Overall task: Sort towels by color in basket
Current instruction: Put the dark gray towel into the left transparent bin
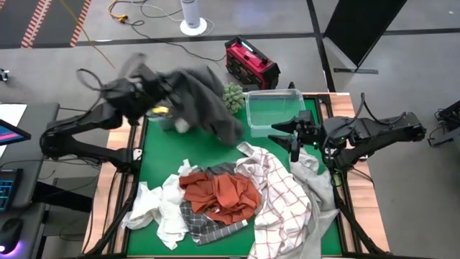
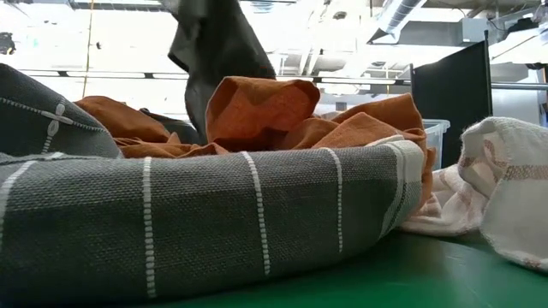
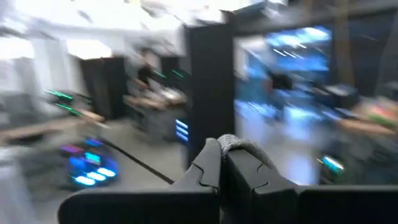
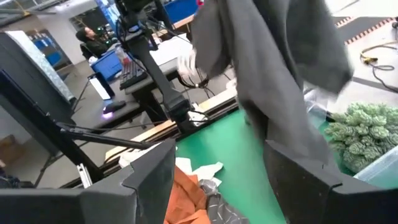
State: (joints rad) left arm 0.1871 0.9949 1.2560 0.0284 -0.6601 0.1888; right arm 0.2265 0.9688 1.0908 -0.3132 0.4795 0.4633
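Observation:
My left gripper [image 1: 172,90] is raised over the table's far left and is shut on a dark grey towel [image 1: 208,104], which also shows in the low view [image 2: 214,51] and the right wrist view [image 4: 280,68]. On the table's near half lies a pile: a rust-orange towel [image 1: 219,196] on a dark grey plaid towel [image 1: 208,224], a white towel [image 1: 162,208], and a white towel with grid lines [image 1: 280,198]. A light grey towel [image 1: 313,173] lies near the right edge. My right gripper [image 1: 289,138] is open and holds nothing; it is beside the basket, a clear tub [image 1: 273,108]. My left gripper pinches a small bunch of the dark grey towel [image 3: 239,144] between its two shut fingertips. The fingers point roughly level. The towel hangs below and beside them in loose folds, and its lower end [image 4: 292,140] is off the green table top.
A green spiky plant-like thing [image 1: 233,96] sits at the far edge beside the clear tub. A red and black case [image 1: 250,63] lies on the floor beyond the table. Bare green table [image 1: 162,155] shows between the pile and the far edge.

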